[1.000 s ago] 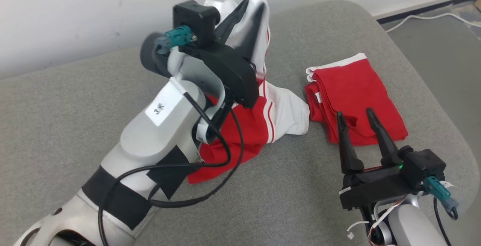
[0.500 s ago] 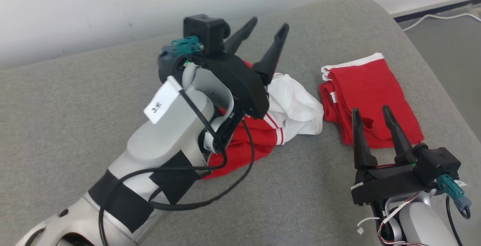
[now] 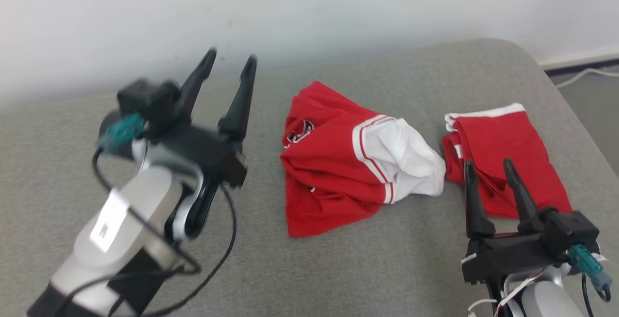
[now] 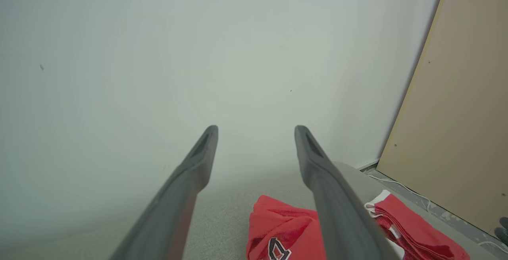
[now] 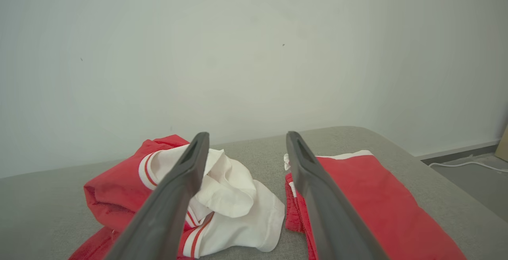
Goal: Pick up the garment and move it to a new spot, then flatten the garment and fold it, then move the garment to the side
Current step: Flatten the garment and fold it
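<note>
Grey cushion point(image 3: 387, 268) against white wall point(image 3: 309, 7), crumpled red-and-white shirt point(image 3: 338, 172) lying on it, folded red cloth point(image 3: 498, 138) just right of the shirt, left jaws and right jaws spread wide, empty, flanking the shirt.

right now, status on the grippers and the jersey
Left gripper open, empty, left of jersey. Right gripper open, empty. Jersey crumpled on grey cushion; folded red garment beside it, right side.

left tool point(image 3: 230, 59) high at left, jaws spread, empty, pale forearm point(image 3: 121, 220) slanting up beneath; right tool point(image 3: 488, 164) low at right, jaws parted, empty
</note>
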Controlling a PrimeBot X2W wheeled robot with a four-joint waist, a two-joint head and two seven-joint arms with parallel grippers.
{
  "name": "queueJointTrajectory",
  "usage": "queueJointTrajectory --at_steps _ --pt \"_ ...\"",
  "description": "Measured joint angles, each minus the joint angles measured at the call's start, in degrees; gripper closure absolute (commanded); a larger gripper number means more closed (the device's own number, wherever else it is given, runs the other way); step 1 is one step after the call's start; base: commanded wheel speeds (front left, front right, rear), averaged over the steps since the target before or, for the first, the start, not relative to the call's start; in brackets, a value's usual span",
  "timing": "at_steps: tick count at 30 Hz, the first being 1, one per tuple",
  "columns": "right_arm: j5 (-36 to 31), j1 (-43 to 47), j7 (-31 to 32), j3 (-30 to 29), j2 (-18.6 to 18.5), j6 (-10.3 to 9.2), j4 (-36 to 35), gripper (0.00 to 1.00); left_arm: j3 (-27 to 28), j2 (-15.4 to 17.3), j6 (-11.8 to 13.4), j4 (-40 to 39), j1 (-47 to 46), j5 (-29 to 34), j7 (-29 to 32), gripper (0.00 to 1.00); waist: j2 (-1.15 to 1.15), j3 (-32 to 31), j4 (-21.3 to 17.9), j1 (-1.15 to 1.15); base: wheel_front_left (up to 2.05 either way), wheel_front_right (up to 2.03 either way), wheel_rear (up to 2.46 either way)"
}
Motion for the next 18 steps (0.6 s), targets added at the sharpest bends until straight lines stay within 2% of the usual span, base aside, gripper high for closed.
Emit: queueJointTrajectory --at_steps 11,14,18 --pt "-0.09 2.01 0.0 2.11 0.15 0.12 -0.11 0.0 15.89 4.66 0.0 -7.25 25.14 9.03 -0.22 0.0 -0.01 -4.78 4.0 -0.01 0.0 0.0 0.0" --pt "-0.16 2.01 0.0 2.3 0.14 0.33 -0.16 0.0 21.06 4.08 0.0 -8.75 32.44 11.49 -0.22 0.0 0.0 -5.7 4.6 -0.01 0.0 0.0 0.0" --pt "-0.26 2.04 0.0 2.29 0.12 0.32 -0.26 0.0 26.84 1.67 0.0 -11.28 39.92 14.52 -0.22 0.0 -0.01 -6.28 5.16 -0.01 0.0 0.0 0.0"
